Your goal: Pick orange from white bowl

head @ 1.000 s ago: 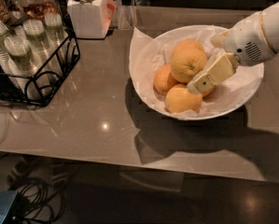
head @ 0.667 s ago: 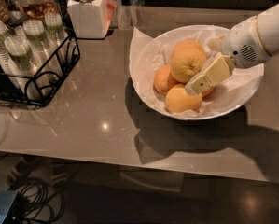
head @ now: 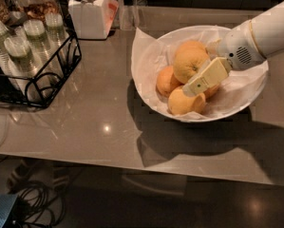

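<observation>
Tool [head: 200, 78] inside white bowl [head: 213, 118], beside the orange [head: 186, 63], smaller oranges [head: 166, 81] alongside, wire rack [head: 61, 75] at left

Open bench [head: 94, 122] runs along the front edge and up the middle, between the wire rack [head: 56, 80] of jars at the left edge and the white bowl [head: 148, 56] towards the right edge; a white canister [head: 89, 13] stands at the back edge; the gripper [head: 203, 77] and its arm [head: 260, 37] fill the bowl's right side, just beside the orange [head: 186, 63]; two smaller oranges [head: 166, 81] crowd its left and front; the bowl's paper-lined left wall is bare.
</observation>
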Motion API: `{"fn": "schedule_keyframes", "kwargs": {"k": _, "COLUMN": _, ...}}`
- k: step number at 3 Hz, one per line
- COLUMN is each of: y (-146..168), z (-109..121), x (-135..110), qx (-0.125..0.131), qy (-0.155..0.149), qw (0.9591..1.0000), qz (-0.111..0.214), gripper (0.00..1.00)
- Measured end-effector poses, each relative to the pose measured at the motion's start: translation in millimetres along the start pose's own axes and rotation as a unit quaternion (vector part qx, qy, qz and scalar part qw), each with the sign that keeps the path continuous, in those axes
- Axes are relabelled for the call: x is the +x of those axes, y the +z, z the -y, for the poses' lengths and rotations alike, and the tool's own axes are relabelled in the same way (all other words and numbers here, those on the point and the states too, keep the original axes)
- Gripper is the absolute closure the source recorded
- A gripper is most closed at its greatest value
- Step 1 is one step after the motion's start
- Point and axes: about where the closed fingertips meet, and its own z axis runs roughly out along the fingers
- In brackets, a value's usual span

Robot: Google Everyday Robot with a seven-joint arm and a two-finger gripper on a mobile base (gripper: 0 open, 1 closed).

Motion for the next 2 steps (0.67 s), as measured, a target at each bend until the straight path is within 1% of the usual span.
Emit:
{"fn": "schedule_keyframes", "kwargs": {"k": 1, "y": 9.6, "z": 1.4, "x": 0.8, "qx": -0.007, "qy": 0.006, "qw": 0.9999, "qz": -0.012, "gripper": 0.19}}
{"fn": "schedule_keyframes", "kwargs": {"k": 2, "y": 9.7, "z": 1.3, "x": 0.7, "qx": -0.008, "qy": 0.006, "qw": 0.9999, "qz": -0.012, "gripper": 0.42}}
